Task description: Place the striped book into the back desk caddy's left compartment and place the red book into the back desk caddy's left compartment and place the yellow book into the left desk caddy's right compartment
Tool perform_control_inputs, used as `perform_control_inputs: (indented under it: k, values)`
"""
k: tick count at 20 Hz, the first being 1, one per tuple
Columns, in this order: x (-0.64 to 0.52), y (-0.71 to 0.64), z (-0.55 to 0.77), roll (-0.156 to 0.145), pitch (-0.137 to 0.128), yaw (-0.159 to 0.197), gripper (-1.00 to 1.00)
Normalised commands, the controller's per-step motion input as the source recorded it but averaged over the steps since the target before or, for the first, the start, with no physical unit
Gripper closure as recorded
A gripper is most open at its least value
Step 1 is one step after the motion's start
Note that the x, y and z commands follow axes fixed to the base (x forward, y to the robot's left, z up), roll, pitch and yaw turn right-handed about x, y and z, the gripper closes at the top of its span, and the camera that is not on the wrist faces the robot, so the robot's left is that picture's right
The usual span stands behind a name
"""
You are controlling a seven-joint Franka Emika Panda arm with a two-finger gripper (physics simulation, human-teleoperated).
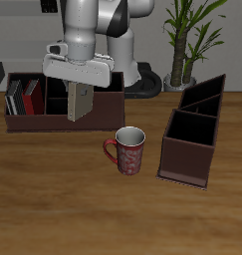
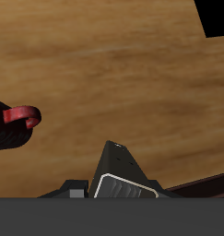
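Observation:
My gripper (image 1: 79, 86) is shut on the yellow book (image 1: 81, 103), which hangs upright just in front of the back desk caddy (image 1: 103, 108), above the table. In the wrist view the held book (image 2: 118, 175) shows edge-on as a dark wedge. The striped book (image 1: 14, 97) and the red book (image 1: 31, 96) stand side by side in the back caddy's end compartment, the one farthest from the other caddy. The left desk caddy (image 1: 192, 139) stands apart near the plant, and all its compartments look empty.
A red patterned mug (image 1: 126, 149) stands on the table between the two caddies, nearer the front edge; it also shows in the wrist view (image 2: 12, 126). A potted plant (image 1: 182, 40) stands at the back behind the left caddy.

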Motion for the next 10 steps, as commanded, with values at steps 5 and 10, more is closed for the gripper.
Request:
perform_control_inputs:
  k: [5,10]
  values:
    - [-0.12,0.09,0.32,-0.002,-0.024,0.029,1.00]
    - [-0.08,0.20,0.26,-0.036,-0.004,0.012,1.00]
